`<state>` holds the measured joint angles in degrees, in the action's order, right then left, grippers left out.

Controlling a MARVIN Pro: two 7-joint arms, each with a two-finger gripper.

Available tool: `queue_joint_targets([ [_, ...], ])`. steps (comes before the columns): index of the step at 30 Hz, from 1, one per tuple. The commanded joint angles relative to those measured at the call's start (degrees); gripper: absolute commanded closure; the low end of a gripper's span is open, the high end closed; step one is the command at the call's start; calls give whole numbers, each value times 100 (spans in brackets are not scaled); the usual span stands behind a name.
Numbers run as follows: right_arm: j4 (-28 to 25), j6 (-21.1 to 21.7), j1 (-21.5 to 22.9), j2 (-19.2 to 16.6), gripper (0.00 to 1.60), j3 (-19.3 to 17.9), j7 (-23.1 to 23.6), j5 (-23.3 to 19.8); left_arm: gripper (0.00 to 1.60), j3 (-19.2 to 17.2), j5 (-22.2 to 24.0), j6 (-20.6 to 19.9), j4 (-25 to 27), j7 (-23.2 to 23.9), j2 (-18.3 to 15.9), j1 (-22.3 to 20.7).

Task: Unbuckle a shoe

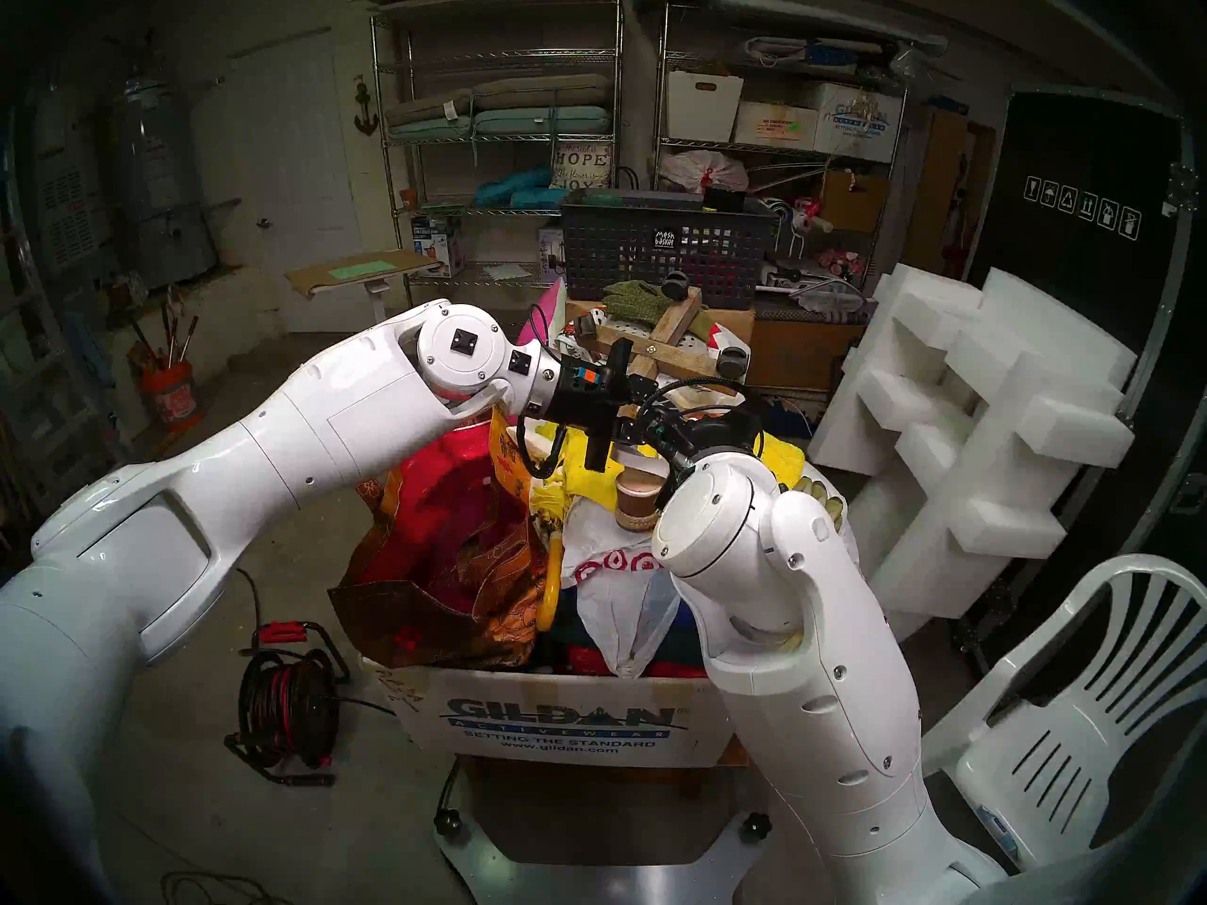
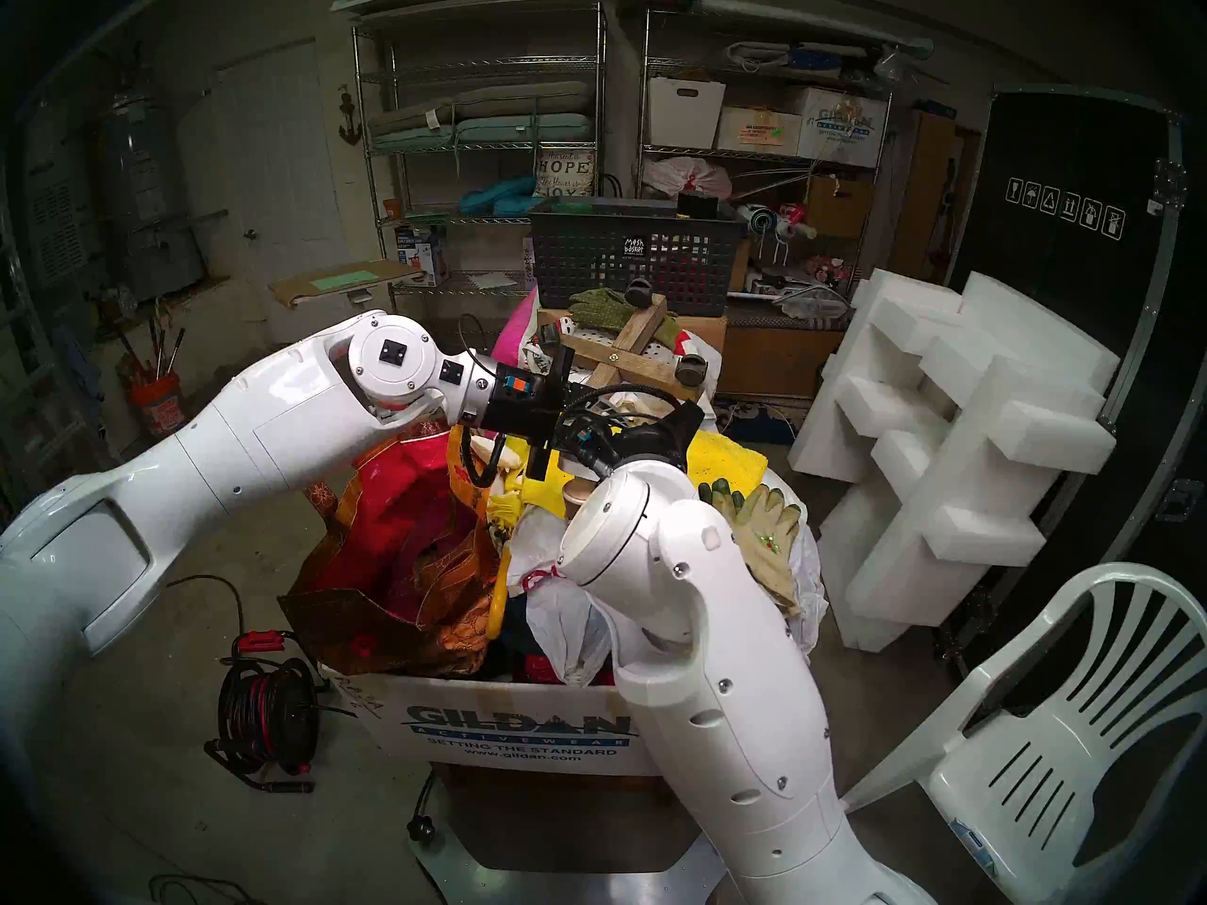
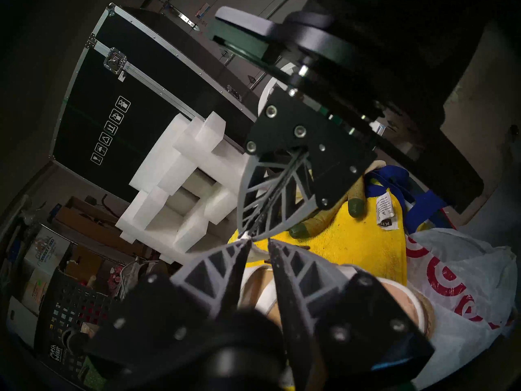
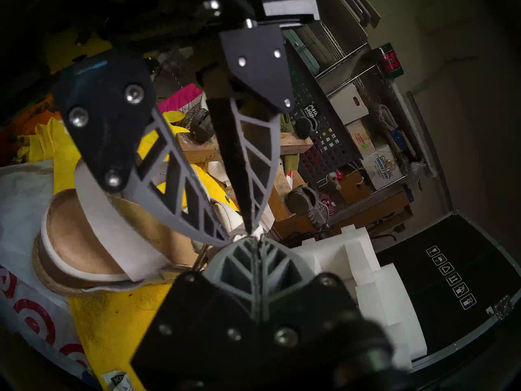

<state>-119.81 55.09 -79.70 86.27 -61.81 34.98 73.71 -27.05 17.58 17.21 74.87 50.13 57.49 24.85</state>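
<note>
The shoe (image 4: 84, 235), a wedge sandal with cream insole, white straps and jute-trimmed brown heel, lies on a yellow towel (image 4: 112, 320) on top of a full box; its heel (image 1: 637, 502) shows between my two wrists. My right gripper (image 4: 255, 239) is shut on the end of the thin white strap, held just above the shoe. My left gripper (image 3: 259, 241) meets it tip to tip, its fingers (image 4: 222, 235) standing apart with a narrow gap and nothing clearly between them. In the head views the arms hide the fingertips and the buckle.
A Gildan cardboard box (image 1: 562, 721) is heaped with a red bag (image 1: 444, 525), a white plastic bag (image 1: 614, 570) and work gloves (image 2: 757, 518). Behind it are a wooden dolly (image 1: 673, 342) and a mesh basket (image 1: 659, 250). Foam blocks (image 1: 980, 427) and a white chair (image 1: 1078, 721) stand at the right, a cable reel (image 1: 287, 708) at the left.
</note>
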Motion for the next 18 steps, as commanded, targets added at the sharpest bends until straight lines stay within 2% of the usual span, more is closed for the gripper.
queue_joint_targets([
  [1,-150,-9,27,43,160,6,10,0,82,-61,8,-190,96,-89,40,-82],
  [7,-200,-9,7,50,160,12,21,26,78,-32,-27,-275,64,-99,52,-90],
  [15,-247,-9,-17,72,160,15,56,32,58,-1,-138,-401,124,-217,46,-77],
  [16,-253,-9,-25,71,160,15,59,30,51,2,-151,-404,125,-223,49,-78],
  [18,-264,-9,-37,70,160,14,66,23,55,2,-174,-412,114,-245,63,-75],
])
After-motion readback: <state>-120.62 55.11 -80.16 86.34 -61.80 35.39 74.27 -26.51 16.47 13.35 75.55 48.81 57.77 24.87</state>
